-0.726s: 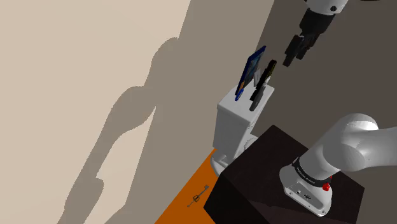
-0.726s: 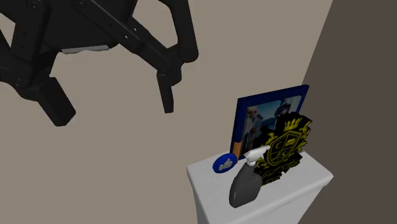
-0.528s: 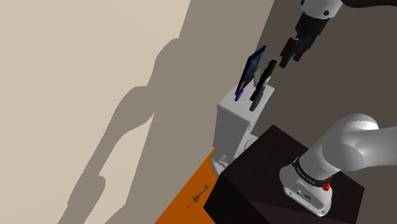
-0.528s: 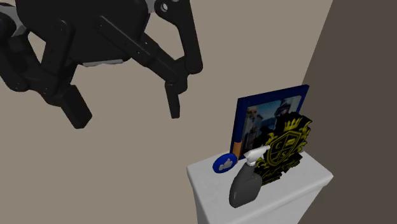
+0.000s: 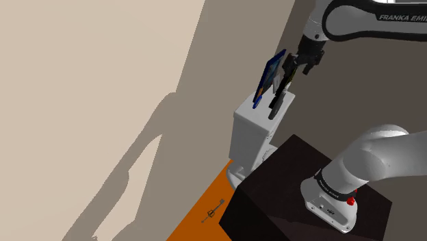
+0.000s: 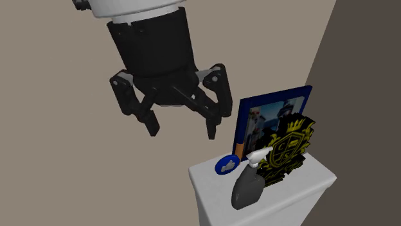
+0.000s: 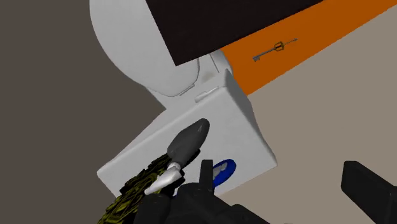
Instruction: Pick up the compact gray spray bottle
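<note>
- The gripper (image 6: 182,131) hangs in the air with its fingers spread wide, clasping nothing.
- The gray spray bottle (image 6: 247,187), with its white nozzle, sits on the white tank (image 6: 308,186). In the second exterior view it is at about 4 o'clock from the gripper, well apart.
- A black-and-gold crest (image 6: 289,149) is just beside the bottle at its 2 o'clock, with a blue framed picture (image 6: 273,112) behind.
- A blue round badge (image 6: 226,165) lies at the bottle's 11 o'clock.
</note>
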